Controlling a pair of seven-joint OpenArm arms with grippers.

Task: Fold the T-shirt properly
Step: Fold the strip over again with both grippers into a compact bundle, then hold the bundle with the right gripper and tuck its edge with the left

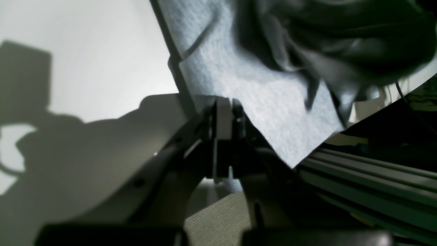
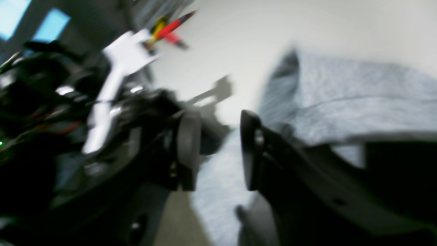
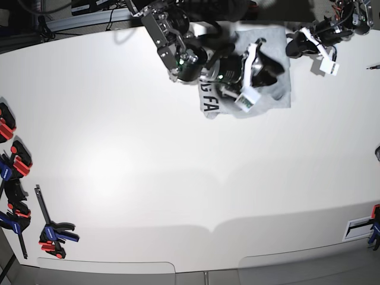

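Observation:
The light grey T-shirt lies bunched at the far edge of the white table, with black lettering showing on its left flap. My left gripper is at the shirt's upper right edge. In the left wrist view this gripper is shut on an edge of the grey cloth. My right gripper hovers over the middle of the shirt. In the blurred right wrist view it stands open, with grey cloth below and beyond the fingers.
Several red and blue clamps lie along the table's left edge, and another clamp near the front left. A clamp sits at the front right corner. An aluminium rail runs behind the table's far edge.

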